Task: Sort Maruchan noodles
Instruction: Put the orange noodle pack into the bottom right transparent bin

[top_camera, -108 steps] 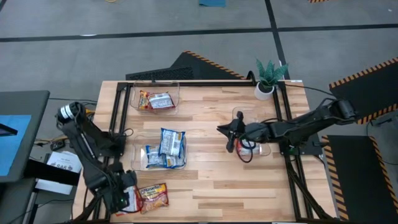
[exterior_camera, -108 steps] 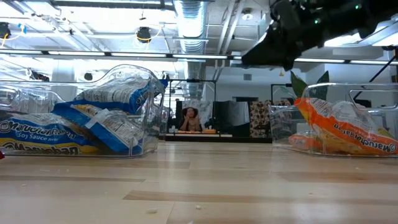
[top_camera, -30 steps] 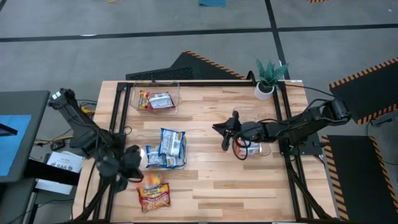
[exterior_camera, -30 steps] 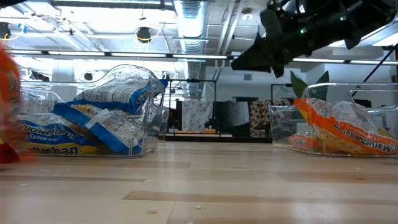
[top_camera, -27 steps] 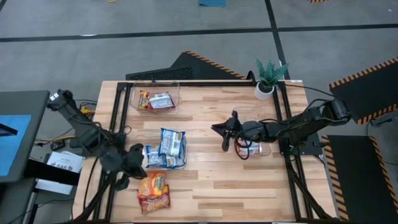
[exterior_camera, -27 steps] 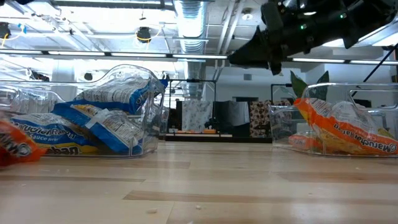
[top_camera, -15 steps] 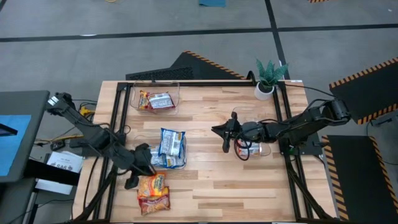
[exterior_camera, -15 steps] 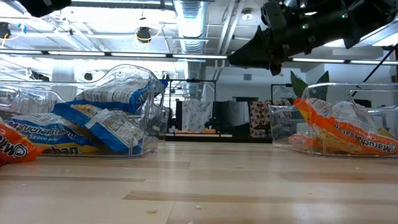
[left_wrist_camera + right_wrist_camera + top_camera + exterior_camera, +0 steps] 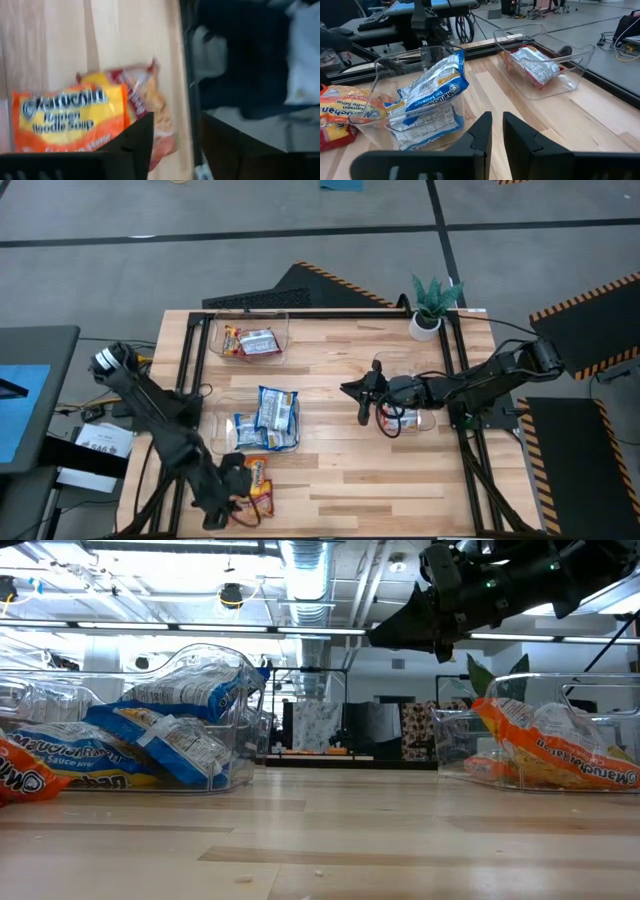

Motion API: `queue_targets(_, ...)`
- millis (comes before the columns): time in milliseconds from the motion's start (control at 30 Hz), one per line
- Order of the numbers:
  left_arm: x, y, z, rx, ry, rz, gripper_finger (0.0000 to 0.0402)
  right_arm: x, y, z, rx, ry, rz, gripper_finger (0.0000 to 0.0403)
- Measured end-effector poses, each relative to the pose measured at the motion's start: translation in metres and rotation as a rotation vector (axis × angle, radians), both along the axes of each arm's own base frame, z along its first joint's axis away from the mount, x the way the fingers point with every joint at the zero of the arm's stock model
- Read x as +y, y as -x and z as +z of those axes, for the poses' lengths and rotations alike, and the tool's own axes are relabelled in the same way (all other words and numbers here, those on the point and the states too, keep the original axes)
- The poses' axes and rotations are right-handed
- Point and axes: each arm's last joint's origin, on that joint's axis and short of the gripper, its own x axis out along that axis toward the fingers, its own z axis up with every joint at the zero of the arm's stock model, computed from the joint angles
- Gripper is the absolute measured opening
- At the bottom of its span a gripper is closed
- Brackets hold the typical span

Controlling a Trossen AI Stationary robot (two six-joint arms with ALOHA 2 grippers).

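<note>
Parted jaws are seen on the left gripper [image 9: 240, 485], poised over the orange noodle packets [image 9: 256, 477] lying loose near the worktop's front-left corner; nothing is held. Narrowly parted, empty jaws are shown on the right gripper [image 9: 362, 395], raised mid-worktop.

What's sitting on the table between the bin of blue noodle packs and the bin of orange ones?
Nothing: bare wood separates the blue packs' bin from the orange packs' bin, seen in the low view.
</note>
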Motion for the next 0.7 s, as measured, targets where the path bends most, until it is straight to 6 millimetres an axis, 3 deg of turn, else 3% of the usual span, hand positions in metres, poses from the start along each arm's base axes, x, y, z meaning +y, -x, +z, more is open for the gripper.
queue_targets(200,-0.019,-0.004,-0.029,0.107,-0.231,-0.050,0.0191,0.000,0.000,0.000,0.001,0.000,0.000,0.0071)
queue_targets(400,-0.020,-0.009,-0.047,0.167,-0.458,-0.031,0.0208,0.000,0.000,-0.002,0.017,0.002,0.000,0.0071)
queue_targets(700,-0.021,-0.009,-0.063,0.218,-0.532,-0.036,0.0209,0.000,0.001,-0.003,0.030,0.004,0.000,0.0071)
